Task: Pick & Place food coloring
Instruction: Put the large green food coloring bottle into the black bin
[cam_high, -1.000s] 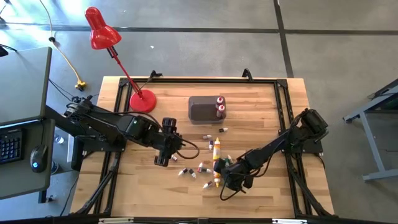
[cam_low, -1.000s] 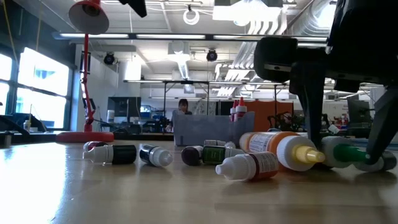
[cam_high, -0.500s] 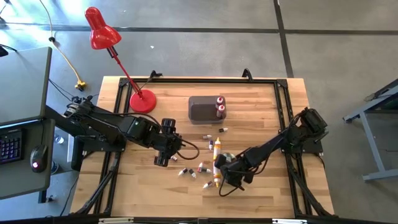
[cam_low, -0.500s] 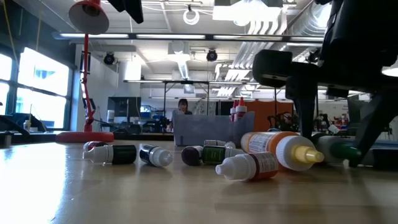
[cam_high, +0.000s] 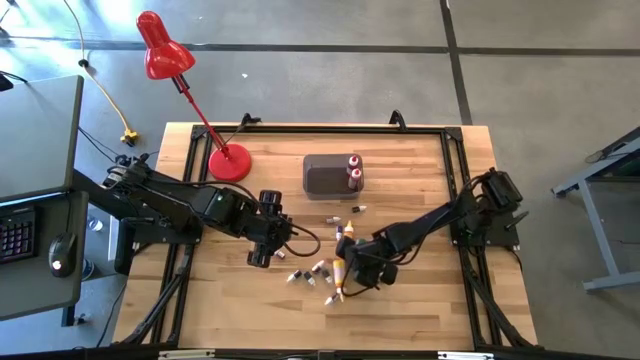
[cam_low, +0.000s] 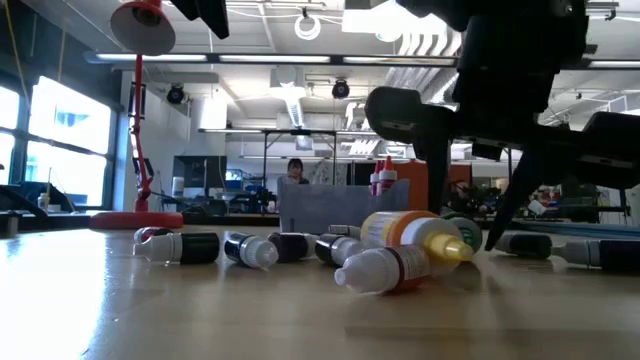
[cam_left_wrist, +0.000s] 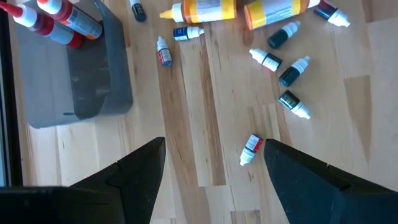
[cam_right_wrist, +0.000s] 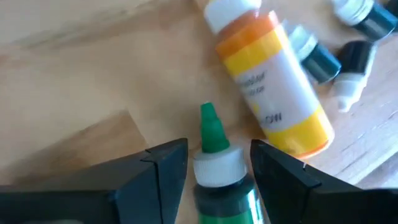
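The right gripper straddles a green-capped bottle with its jaws narrowing, just beside the big orange bottle, well short of the grey tub on the counter. The bottle may squirt out sideways if pinched off-centre. The left gripper hovers wide open nearby.

— Any room around the grey tub?
— Bare wood on its lamp side. Toward me, loose food coloring bottles and my right gripper crowd the way.
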